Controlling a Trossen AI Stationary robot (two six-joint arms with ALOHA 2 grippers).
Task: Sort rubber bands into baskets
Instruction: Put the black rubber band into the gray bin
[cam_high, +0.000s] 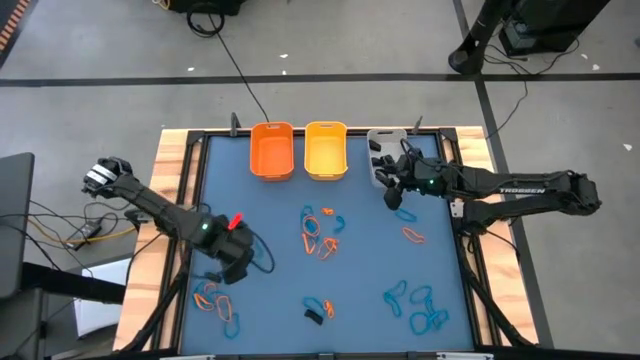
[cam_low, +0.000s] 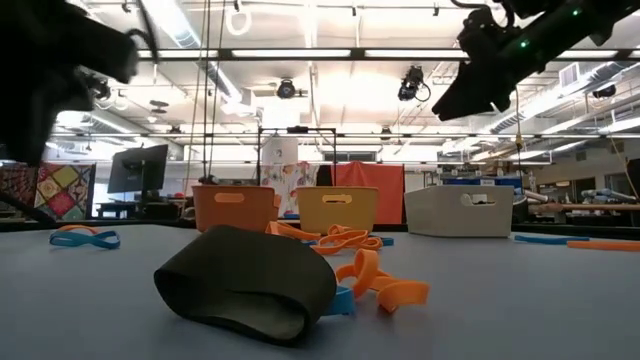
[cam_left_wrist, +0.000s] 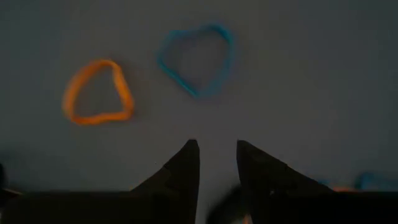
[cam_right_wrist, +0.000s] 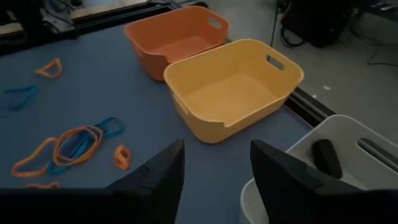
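Three baskets (cam_high: 325, 150) line the blue table (cam_high: 360, 255) over grey floor; both jaws released, empty.

You're looking at a blue table (cam_high: 270, 220) with an orange basket (cam_high: 272, 152) at twelve o'clock, a yellow-orange basket (cam_high: 325, 150) beside it and a grey-white basket (cam_high: 378, 150) at one; orange and teal rubber bands (cam_high: 320, 232), plus a black band (cam_low: 250, 285).
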